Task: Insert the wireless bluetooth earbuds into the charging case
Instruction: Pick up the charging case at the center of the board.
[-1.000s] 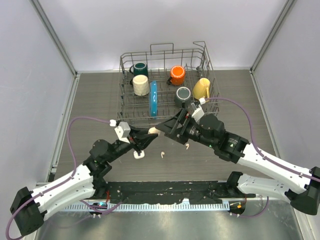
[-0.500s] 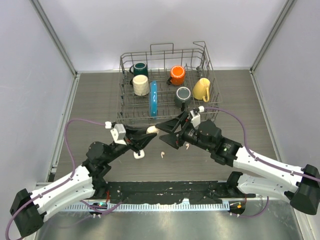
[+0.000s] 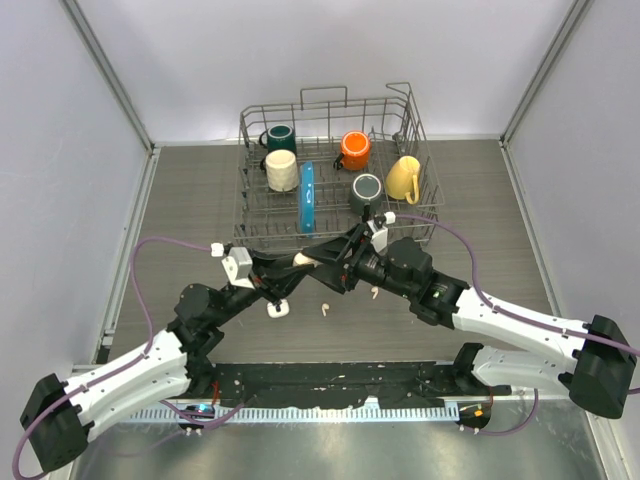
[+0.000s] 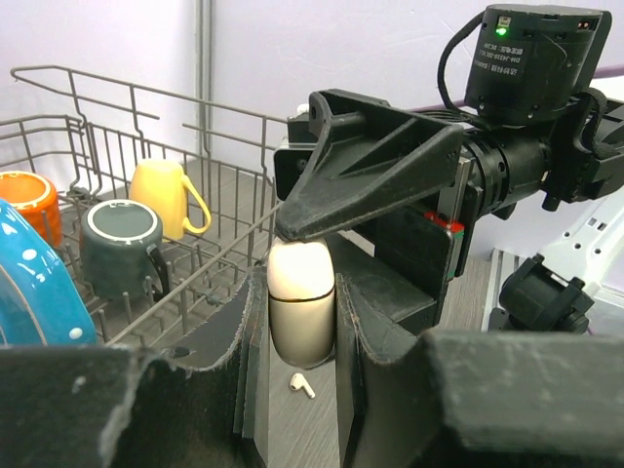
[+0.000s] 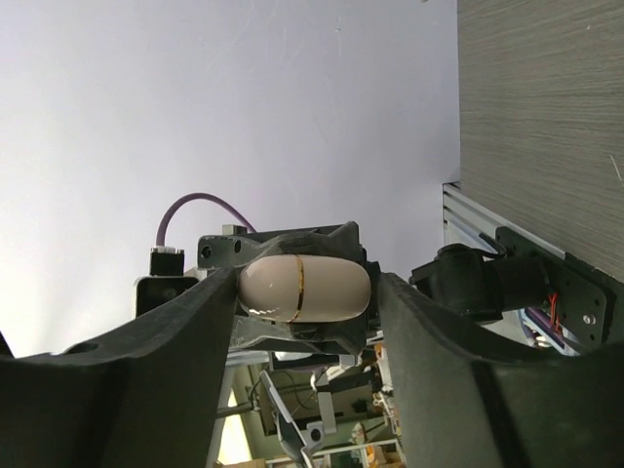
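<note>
My left gripper (image 3: 298,268) is shut on the cream charging case (image 3: 304,260) and holds it upright above the table. In the left wrist view the case (image 4: 300,312) sits between the left fingers, its lid closed. My right gripper (image 3: 322,262) reaches in from the right with its jaws spanning the case lengthwise. One right finger (image 4: 361,185) rests on the lid's top. In the right wrist view the case (image 5: 304,289) touches the left-hand finger, and a thin gap shows at the other. Two white earbuds (image 3: 324,308) (image 3: 374,292) lie on the table. One earbud (image 4: 302,386) shows below the case.
A wire dish rack (image 3: 322,103) stands at the back with a dark green mug (image 3: 281,137), a cream mug (image 3: 282,172), an orange mug (image 3: 354,150), a grey mug (image 3: 367,188), a yellow mug (image 3: 403,178) and a blue item (image 3: 307,196). A small white object (image 3: 277,309) lies under the left gripper.
The right gripper has moved left onto the case and its jaws have narrowed around it. The left gripper has kept hold of the case, almost still.
</note>
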